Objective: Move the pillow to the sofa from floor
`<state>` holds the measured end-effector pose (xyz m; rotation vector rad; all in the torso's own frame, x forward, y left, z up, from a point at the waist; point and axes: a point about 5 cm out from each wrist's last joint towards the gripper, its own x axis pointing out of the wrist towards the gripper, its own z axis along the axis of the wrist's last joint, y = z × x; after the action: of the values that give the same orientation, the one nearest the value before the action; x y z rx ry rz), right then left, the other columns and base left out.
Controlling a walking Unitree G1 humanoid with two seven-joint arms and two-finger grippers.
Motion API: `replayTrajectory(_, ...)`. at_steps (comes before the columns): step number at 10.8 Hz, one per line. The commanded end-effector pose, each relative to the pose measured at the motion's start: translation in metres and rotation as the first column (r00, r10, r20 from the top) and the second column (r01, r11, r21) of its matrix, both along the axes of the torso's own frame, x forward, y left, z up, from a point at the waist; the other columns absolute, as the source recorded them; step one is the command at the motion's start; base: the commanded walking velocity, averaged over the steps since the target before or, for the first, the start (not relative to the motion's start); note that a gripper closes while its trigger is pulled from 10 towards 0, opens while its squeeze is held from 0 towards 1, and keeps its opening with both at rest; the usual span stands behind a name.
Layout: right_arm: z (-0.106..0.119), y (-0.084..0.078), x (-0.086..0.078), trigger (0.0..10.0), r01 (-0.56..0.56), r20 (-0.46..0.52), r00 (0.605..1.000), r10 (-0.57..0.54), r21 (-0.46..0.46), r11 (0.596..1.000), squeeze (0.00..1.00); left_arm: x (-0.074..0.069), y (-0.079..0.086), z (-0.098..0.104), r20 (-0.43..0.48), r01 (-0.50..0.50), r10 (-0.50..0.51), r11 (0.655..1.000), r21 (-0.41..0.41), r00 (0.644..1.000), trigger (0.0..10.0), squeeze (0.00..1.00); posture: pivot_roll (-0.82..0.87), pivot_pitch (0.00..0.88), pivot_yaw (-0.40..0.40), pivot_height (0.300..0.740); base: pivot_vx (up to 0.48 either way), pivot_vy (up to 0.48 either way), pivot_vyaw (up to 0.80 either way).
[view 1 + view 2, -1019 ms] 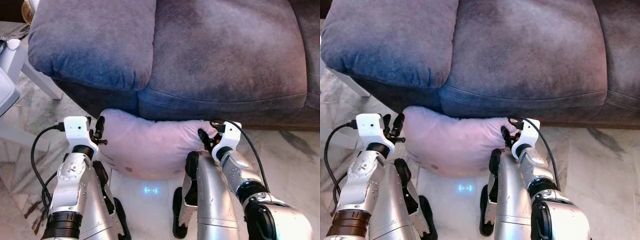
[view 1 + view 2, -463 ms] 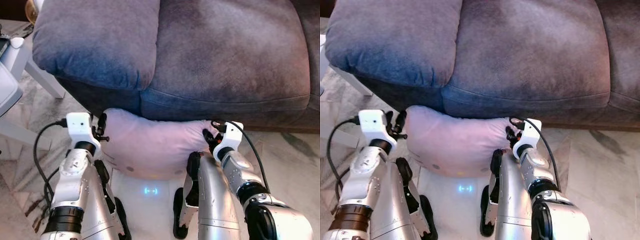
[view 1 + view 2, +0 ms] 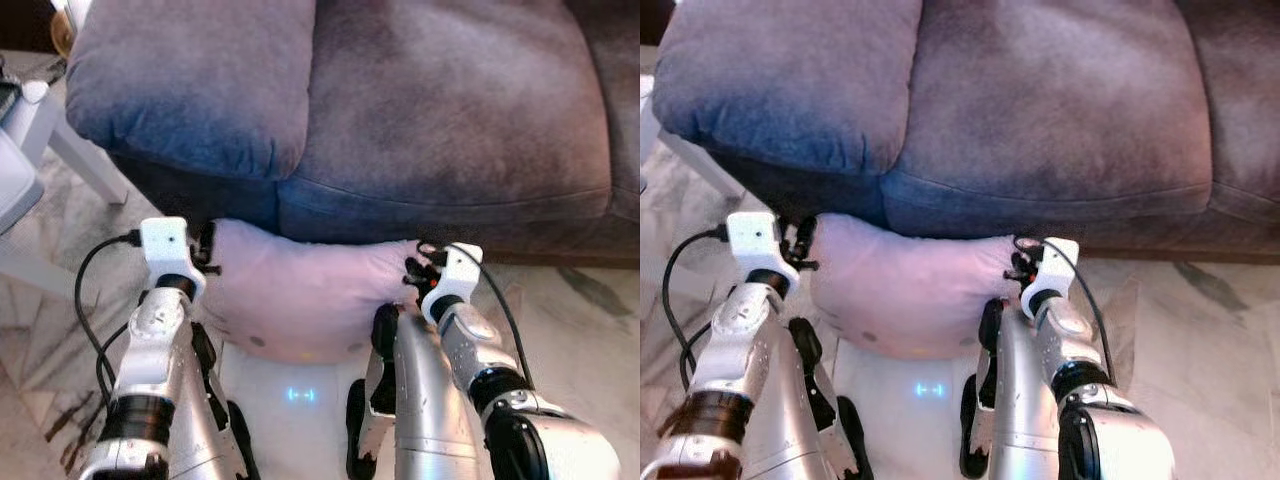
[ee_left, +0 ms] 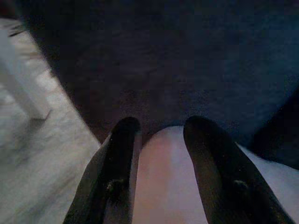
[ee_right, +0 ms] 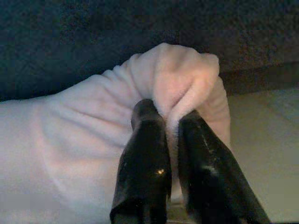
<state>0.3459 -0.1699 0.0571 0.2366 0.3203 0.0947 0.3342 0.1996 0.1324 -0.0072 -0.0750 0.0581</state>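
pale pink pillow (image 3: 300,295), soft and bunched, pinched at both ends.

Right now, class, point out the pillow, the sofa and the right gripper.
pillow (image 3: 300,295): left eye view, middle of its pale cover.
sofa (image 3: 450,110): left eye view, top of the seat cushion.
right gripper (image 5: 172,122): right wrist view, between fingertips pinching the pillow corner.

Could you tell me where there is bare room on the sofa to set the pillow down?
The wide seat cushion directly above the pillow lies bare, as does the armrest on its left. It is crowded low down: the pillow is wedged against the sofa front, with the left gripper and right gripper at its ends.
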Motion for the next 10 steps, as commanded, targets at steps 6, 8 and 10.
replayTrajectory(6,-0.012,-0.025,-0.016,10.0,0.076,-0.006,0.997,-0.076,0.005,0.997,0.0,0.014,0.019,-0.038,-0.259,-0.114,0.051,0.965,-0.237,0.965,10.0,1.0,0.06,0.212,-0.078,0.445,0.0,0.0,0.0)
replayTrajectory(8,-0.011,-0.029,-0.017,10.0,0.072,-0.001,0.997,-0.072,0.006,0.997,0.0,0.02,0.007,-0.042,-0.279,-0.077,-0.01,0.951,-0.299,0.96,10.0,1.0,0.04,0.239,-0.088,0.445,0.0,0.0,0.0)
replayTrajectory(10,-0.013,-0.029,-0.019,10.0,0.067,-0.005,0.998,-0.067,0.009,0.998,0.0,0.025,0.0,-0.042,-0.3,-0.075,-0.012,0.958,-0.276,0.954,10.0,1.0,0.03,0.291,-0.101,0.445,0.0,0.0,0.0)
